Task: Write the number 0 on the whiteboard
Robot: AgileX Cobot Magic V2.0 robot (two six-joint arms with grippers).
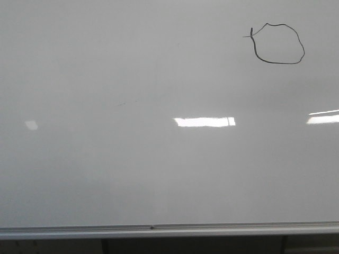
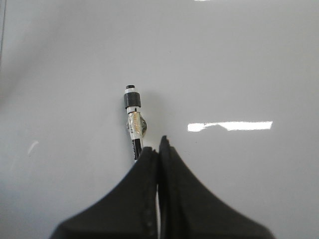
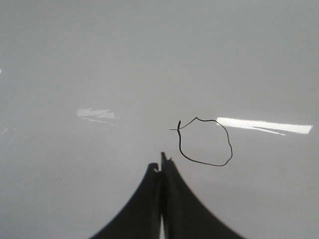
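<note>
Hiding marker base: left fingers

Closed right claw near number 0

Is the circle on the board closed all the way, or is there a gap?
Closed. The number 0 on the whiteboard is one wobbly black loop with no gap; its ends cross in a small tick at the upper left, also visible in the right wrist view.

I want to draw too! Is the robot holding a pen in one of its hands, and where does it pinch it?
The left gripper looks shut beside a marker lying on the whiteboard; an actual pinch cannot be told. The right gripper is shut on nothing.
</note>
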